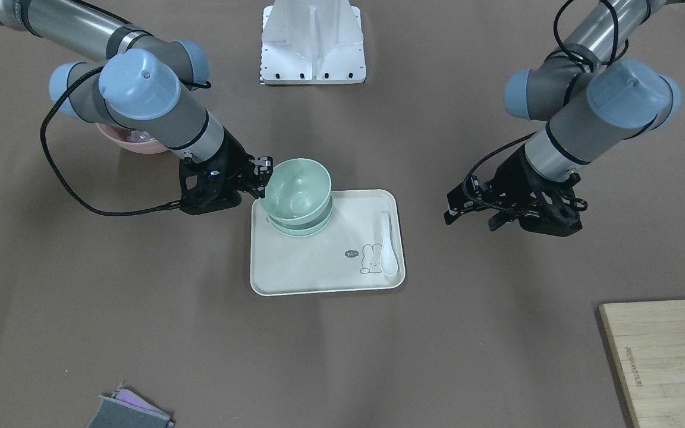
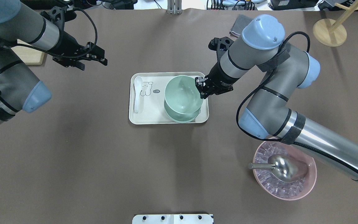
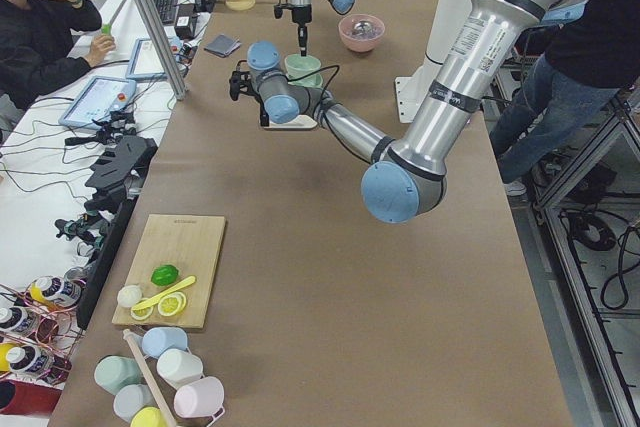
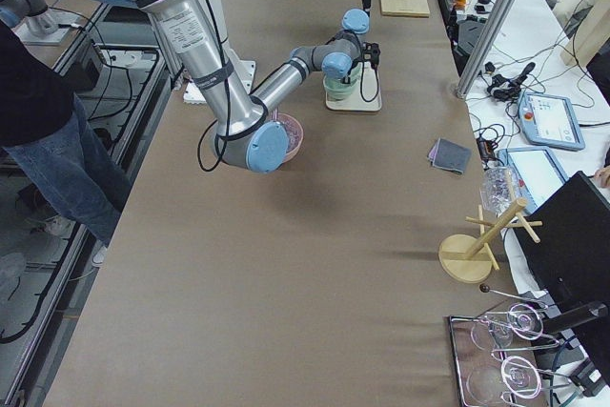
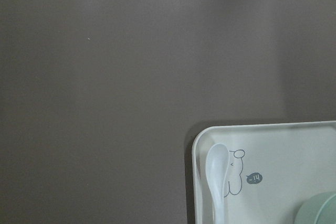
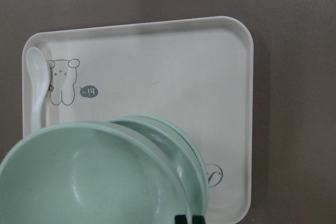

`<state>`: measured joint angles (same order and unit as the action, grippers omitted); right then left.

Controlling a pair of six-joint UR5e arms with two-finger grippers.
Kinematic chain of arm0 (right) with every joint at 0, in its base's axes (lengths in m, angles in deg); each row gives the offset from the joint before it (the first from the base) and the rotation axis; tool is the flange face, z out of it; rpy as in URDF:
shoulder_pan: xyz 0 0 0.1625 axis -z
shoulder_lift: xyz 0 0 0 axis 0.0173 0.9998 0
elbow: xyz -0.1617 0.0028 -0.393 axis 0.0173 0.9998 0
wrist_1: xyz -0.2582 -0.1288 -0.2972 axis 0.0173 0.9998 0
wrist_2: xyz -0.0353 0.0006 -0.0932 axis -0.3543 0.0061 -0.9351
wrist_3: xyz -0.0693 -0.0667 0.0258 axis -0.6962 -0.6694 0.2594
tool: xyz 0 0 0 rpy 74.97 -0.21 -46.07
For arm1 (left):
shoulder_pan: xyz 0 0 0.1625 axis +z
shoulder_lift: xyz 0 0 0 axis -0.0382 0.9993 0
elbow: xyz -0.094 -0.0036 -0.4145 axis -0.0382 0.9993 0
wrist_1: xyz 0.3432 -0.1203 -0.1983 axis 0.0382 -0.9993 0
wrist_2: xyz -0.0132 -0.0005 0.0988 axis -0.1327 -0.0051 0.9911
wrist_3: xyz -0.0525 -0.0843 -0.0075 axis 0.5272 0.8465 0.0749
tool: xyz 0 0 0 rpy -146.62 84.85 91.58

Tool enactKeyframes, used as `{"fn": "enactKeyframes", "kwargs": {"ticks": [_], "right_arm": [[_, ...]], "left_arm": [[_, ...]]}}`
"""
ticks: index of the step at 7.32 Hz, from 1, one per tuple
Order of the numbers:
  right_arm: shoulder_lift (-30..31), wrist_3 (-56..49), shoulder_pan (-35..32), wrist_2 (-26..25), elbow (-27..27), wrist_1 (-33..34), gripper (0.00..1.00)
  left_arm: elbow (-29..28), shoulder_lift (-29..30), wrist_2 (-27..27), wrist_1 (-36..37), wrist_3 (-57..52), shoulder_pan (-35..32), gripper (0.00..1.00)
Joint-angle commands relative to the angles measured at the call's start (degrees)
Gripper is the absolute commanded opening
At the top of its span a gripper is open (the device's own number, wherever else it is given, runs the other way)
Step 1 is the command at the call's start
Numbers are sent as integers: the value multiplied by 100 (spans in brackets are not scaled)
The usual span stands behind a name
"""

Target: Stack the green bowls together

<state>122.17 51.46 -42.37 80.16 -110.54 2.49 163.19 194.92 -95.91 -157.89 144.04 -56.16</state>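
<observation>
Mint-green round plastic bowl (image 2: 180, 93), pinched at its rim by my right gripper (image 2: 199, 88), hangs over two nested matching bowls (image 2: 179, 118) on the cream rectangular tray (image 2: 154, 116). I should level, centre, then release. Left gripper (image 2: 93, 60) hovers spread, off the tray.

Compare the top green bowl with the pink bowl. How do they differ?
The top green bowl is smaller and empty; the pink bowl holds ice and a metal scoop. The top green bowl tilts over other green bowls on the tray, gripped by the right tool; the pink bowl sits level on the table. Both are round.
</observation>
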Motion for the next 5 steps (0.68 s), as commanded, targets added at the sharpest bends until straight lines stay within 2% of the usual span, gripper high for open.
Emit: {"fn": "enactKeyframes", "kwargs": {"ticks": [1,2,3,4,5], "right_arm": [[-12,20,25,-3,-2,-1,0],[-4,12,25,-12,-2,-9,0],[5,-23,25,-56,41,-18,92],[-12,20,25,-108,16,-27,100],[-4,20,-27,-109,7,-18,100]], "left_arm": [[-7,-3,9,0,0,0,98],[-7,-3,0,0,9,9,98],[-7,6,9,0,9,9,98],[-7,-3,9,0,9,9,98],[2,-3,0,0,9,1,98]]}}
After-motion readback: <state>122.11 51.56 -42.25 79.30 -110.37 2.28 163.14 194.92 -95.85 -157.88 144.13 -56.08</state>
